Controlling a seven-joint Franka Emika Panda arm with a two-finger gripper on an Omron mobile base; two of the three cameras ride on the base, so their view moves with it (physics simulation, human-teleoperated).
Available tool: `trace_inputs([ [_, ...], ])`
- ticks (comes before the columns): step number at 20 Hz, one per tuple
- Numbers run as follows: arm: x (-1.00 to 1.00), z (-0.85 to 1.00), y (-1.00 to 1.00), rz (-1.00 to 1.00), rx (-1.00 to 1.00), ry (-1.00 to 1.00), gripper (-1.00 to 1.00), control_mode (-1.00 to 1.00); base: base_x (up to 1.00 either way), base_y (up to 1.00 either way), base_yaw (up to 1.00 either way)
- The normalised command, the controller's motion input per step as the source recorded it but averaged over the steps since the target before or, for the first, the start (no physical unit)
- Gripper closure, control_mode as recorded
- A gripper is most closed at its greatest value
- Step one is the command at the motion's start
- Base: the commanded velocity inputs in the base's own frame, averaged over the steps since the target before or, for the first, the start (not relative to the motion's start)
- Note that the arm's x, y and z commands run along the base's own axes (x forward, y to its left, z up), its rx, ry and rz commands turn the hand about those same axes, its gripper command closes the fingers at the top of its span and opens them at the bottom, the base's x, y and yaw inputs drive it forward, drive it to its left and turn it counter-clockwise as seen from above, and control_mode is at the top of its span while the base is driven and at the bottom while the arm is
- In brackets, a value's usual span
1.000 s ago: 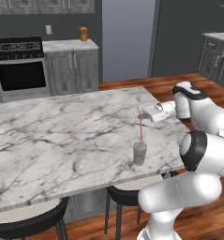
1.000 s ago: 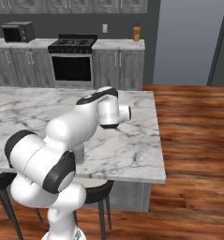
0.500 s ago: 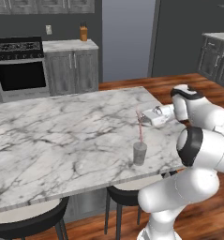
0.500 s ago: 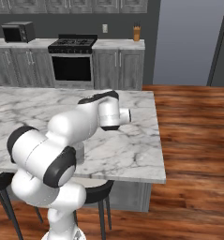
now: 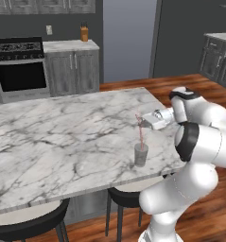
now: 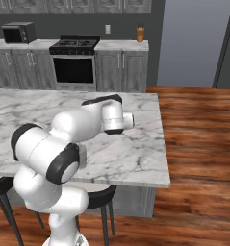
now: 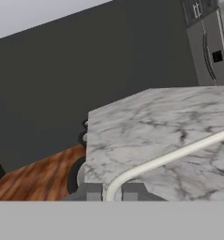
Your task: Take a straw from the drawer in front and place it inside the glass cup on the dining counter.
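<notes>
- Closest to the robot, the glass cup stands on the bench, near the bench edge on the robot's side, with two stools tucked under that edge.
- The straw rises from the cup and leans a little. Its low end looks to be down in the cup, but the cup is small and I cannot be sure it reaches the bottom.
- Just above the cup, the pincer is pinched nearly closed on the top end of the straw. In the hand view the straw comes out between the two dark tips as a pale curved line across the marble.
- I think the job is almost done: the straw only needs to be let go.
- What could go wrong: the cup is light and the straw is much taller than it. If the pincer opens while the straw leans, the straw may tip the cup over or slide out onto the bench.
- If the arm pulls back before opening, it may drag the straw out or knock the cup toward the near edge.
- Far beyond the cup, across the wood floor, are the stove, grey cabinets and an orange knife block.
</notes>
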Motion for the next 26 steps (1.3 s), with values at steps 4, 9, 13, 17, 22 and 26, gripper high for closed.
trace_inputs([
  [4,0.14,-0.10,0.00,0.07,0.01,0.00,1.00,-1.00,0.00,0.00,0.00],
  [9,0.18,-0.06,0.00,0.08,0.01,0.00,1.00,-1.00,0.00,0.00,0.00],
  [13,0.03,-0.09,0.00,0.08,0.00,0.00,1.00,-1.00,0.00,0.00,0.00],
  [17,0.00,-0.08,0.00,0.09,0.00,-0.03,1.00,-1.00,0.00,0.00,0.00],
  [22,0.08,-0.06,0.00,0.09,0.04,-0.04,1.00,-1.00,0.00,0.00,0.00],
  [26,0.13,-0.03,0.00,0.08,0.06,-0.04,1.00,-1.00,0.00,0.00,0.00],
])
